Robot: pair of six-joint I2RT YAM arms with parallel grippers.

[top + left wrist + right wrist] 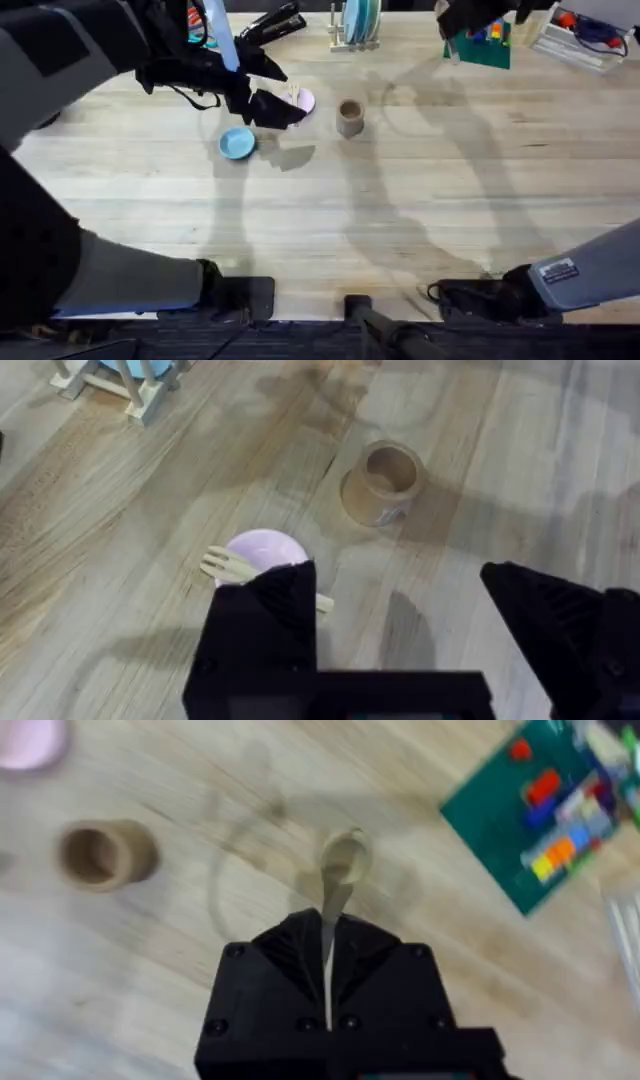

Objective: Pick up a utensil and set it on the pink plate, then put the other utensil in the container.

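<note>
Pale wood planks make up the table (400, 220), with a dish rack at its far edge and a green board of coloured blocks (540, 820) at the far right. Near the far left middle sit the pink plate (265, 550), a blue plate (237, 143) just nearer the camera, and the cup (349, 117) a little to the right, upright.

In the left wrist view the fork (232, 568) lies across the pink plate, its tines sticking out over one rim and its handle end showing past the other side. The left gripper (420, 630) hangs just above the plate with its fingers spread wide, holding nothing.

The right gripper (328, 955) is up over the table's far right, its fingers pinched tight on the handle of the spoon (343, 865), whose bowl points away from the gripper. In the right wrist view the cup stands well apart from the spoon.
</note>
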